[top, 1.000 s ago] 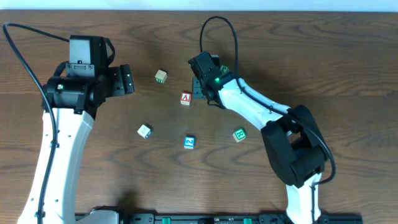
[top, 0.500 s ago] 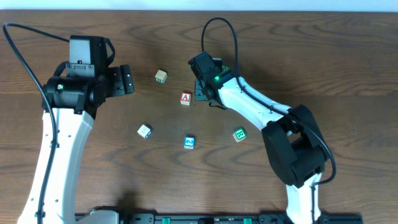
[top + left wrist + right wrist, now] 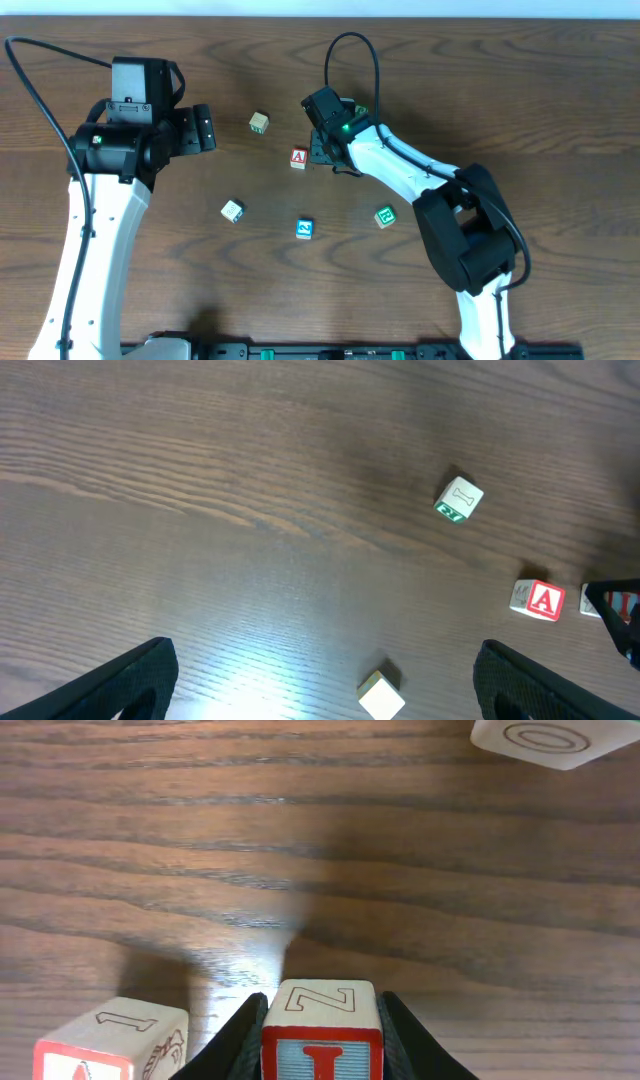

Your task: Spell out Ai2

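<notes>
The red "A" cube (image 3: 298, 157) sits on the table near the middle; it also shows in the left wrist view (image 3: 543, 600) and at the lower left of the right wrist view (image 3: 105, 1040). My right gripper (image 3: 322, 150) is shut on the red "I" cube (image 3: 320, 1035), just right of the "A" cube; the overhead view hides this cube under the gripper. The blue "2" cube (image 3: 305, 228) lies nearer the front. My left gripper (image 3: 205, 127) is open and empty, held above the table at the left.
A green-lettered cube (image 3: 384, 216) lies right of the "2". A pale cube with green marks (image 3: 259, 122) sits behind the "A", also in the left wrist view (image 3: 459, 499). Another pale cube (image 3: 232, 210) lies front left. A pale cube marked "O" (image 3: 550, 740) shows far off.
My right gripper has edged slightly left toward the "A" cube with the "I" cube in it. The left arm has not moved.
</notes>
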Controlling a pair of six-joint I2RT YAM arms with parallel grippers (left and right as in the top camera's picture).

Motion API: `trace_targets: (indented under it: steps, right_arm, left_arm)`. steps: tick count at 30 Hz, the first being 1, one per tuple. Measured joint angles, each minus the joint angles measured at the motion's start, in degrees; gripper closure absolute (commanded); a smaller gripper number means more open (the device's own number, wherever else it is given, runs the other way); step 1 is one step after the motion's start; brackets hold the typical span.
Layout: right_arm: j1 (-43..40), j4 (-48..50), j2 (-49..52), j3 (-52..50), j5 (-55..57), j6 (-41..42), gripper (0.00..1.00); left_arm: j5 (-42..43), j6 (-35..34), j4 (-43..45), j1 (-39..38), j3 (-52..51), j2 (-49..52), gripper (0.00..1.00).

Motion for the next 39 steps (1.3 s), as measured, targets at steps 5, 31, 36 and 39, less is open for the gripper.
trace_targets:
  steps: [5, 31, 36, 39]
  right_arm:
    - [0.0, 0.0, 0.0, 0.0, -0.61, 0.76, 0.72]
    - [-2.84, -4.72, -3.82, 2.03, 2.34, -0.44, 0.23]
    - [-5.73, -12.09, -10.45, 2.03, 5.75, -0.5, 0.16]
    - [-8.44, -15.87, -16.22, 2.05, 7.17, -0.48, 0.15]
  left_arm:
    - [0.0, 0.02, -0.02, 0.0, 0.0, 0.0, 0.05]
    - [3.15, 1.36, -0.31, 0.0, 0.0, 0.0, 0.04]
    - [6.45, 2.93, -0.33, -1.03, -0.02, 0.0, 0.04]
    - [7.06, 3.19, 3.06, -3.13, -1.84, -0.07, 0.05]
